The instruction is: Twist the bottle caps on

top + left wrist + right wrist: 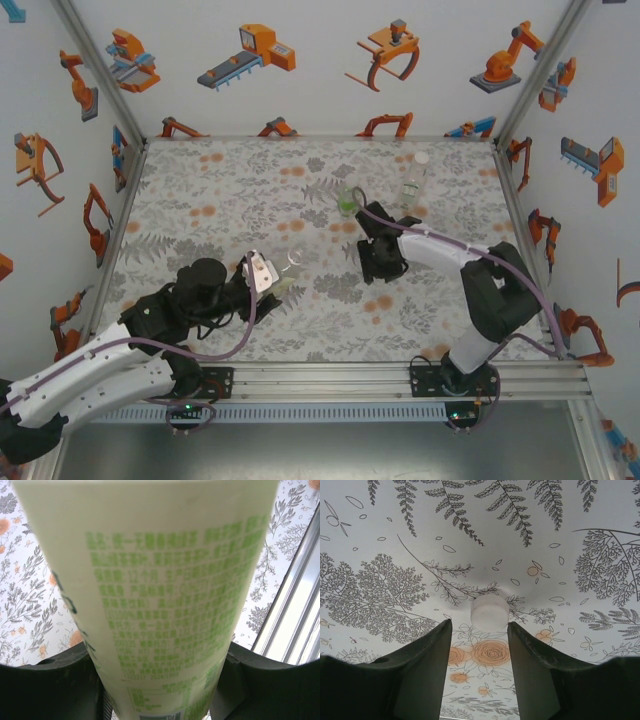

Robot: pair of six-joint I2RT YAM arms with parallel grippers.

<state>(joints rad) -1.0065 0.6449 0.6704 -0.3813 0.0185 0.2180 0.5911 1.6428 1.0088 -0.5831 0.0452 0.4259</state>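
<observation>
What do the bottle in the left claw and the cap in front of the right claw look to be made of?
Bottle: wrapped in a pale, matte label with green print, plastic film or paper, hard to tell; the body beneath is hidden. Cap: probably plastic, white, slightly translucent, with a smooth dull top.

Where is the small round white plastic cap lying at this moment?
In the right wrist view, the small round white plastic cap lies on the floral mat, just beyond the open fingers of the right tool, roughly between them.
</observation>
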